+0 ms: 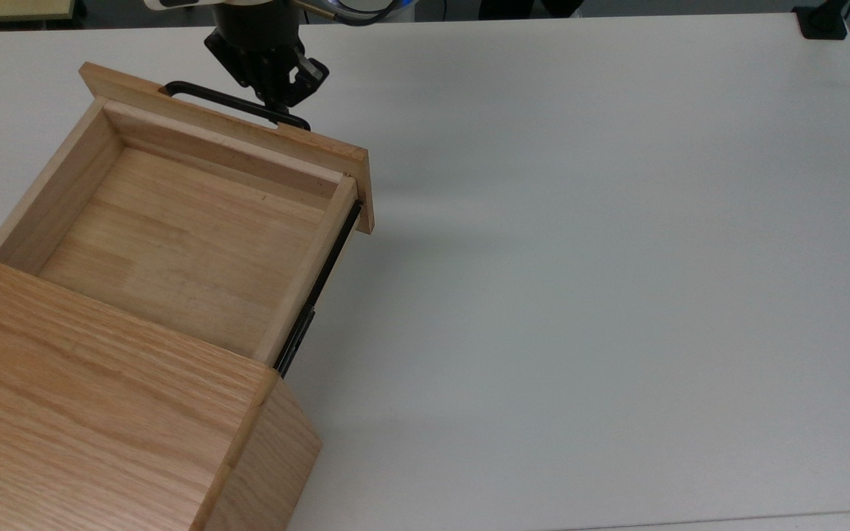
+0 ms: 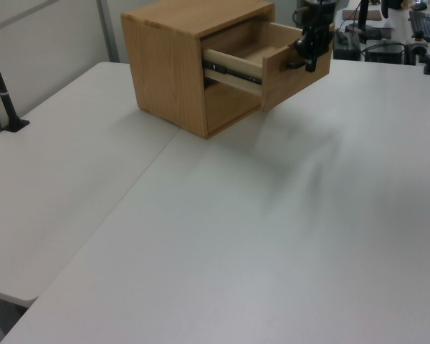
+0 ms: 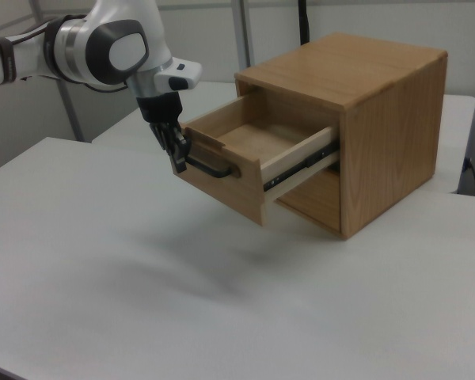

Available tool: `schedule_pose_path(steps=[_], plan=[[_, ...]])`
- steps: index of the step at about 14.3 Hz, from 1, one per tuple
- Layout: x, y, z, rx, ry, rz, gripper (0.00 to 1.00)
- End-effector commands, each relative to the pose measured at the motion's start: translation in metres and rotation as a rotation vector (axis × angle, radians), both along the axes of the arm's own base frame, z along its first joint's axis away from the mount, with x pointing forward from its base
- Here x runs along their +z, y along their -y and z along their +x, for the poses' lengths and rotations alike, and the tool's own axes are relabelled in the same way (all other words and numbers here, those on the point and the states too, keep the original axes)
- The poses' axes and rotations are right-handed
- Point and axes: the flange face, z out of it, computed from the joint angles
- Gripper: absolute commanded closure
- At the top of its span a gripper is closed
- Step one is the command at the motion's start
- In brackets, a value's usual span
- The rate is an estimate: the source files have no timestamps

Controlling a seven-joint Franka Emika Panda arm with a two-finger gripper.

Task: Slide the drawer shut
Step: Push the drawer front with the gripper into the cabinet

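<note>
Our hand (image 1: 277, 92), fingers nearly closed, presses the black bar handle (image 1: 207, 96); the light wooden drawer (image 1: 174, 221) remains mostly open.

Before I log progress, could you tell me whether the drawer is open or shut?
Open: the drawer juts from the cabinet, black rail exposed.

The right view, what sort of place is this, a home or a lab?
Probably a robotics lab or test room: a white robot arm reaches to a lone wooden cabinet on bare white tables, with metal poles behind.
</note>
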Motion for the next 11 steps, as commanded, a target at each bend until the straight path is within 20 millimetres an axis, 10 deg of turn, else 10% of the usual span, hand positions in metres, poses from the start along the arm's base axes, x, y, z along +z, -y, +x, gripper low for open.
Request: schedule_pose_path(steps=[1,11], plan=[[0.001,0.019,0.01,-0.027,0.07,-0.031,1.0],[-0.015,0.055,0.092,-0.016,0.174,-0.123,1.0]])
